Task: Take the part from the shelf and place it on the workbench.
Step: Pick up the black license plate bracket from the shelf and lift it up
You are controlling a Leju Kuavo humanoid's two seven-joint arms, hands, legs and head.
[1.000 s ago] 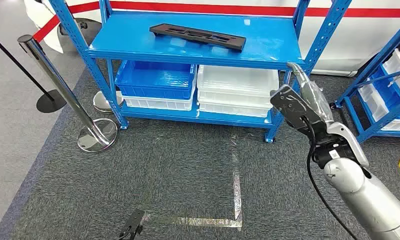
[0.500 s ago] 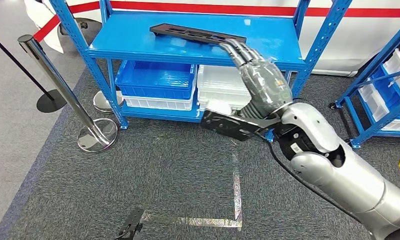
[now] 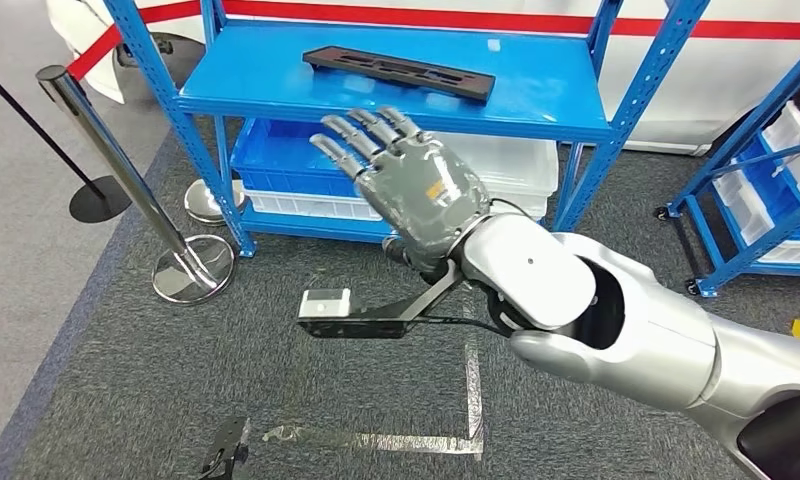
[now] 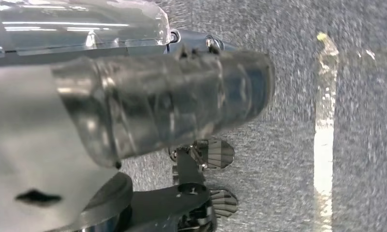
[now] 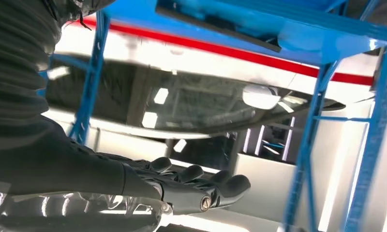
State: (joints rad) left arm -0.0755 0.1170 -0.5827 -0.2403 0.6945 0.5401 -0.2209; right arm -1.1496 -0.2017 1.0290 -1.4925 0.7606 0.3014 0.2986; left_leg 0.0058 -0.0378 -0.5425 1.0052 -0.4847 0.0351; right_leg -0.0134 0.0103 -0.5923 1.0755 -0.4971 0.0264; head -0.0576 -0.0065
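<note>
A: One part (image 3: pixel 399 73), black, long and flat with slots cut through it, lies on the top board of the blue shelf (image 3: pixel 536 110). It sits at a slant, near the board's middle, and nothing touches it.

B: And the right hand (image 3: pixel 416 185)?

A: Raised in front of the shelf, back of the hand toward the head camera, its fingers (image 3: pixel 361 135) spread and stretched out toward the shelf's front edge. It holds nothing. It hangs below and in front of the part, well apart from it. In the right wrist view the dark fingers (image 5: pixel 201 181) lie out straight under the blue board, with the part (image 5: pixel 215 26) seen from beneath as a dark strip above.

B: What sits under the top board?

A: Two stacks of bins on the lower level: a blue bin (image 3: pixel 276 160) on a white one to the left and white bins (image 3: pixel 516 165) to the right, partly hidden by the hand.

B: The left hand?

A: The left wrist view looks down at grey carpet and a strip of silver tape (image 4: pixel 324 140); I cannot tell how those fingers stand.

B: Anything else about?

A: Silver tape (image 3: pixel 471 400) marks a corner on the carpet, and a chrome barrier post (image 3: pixel 126 185) stands to the left of the shelf.
</note>
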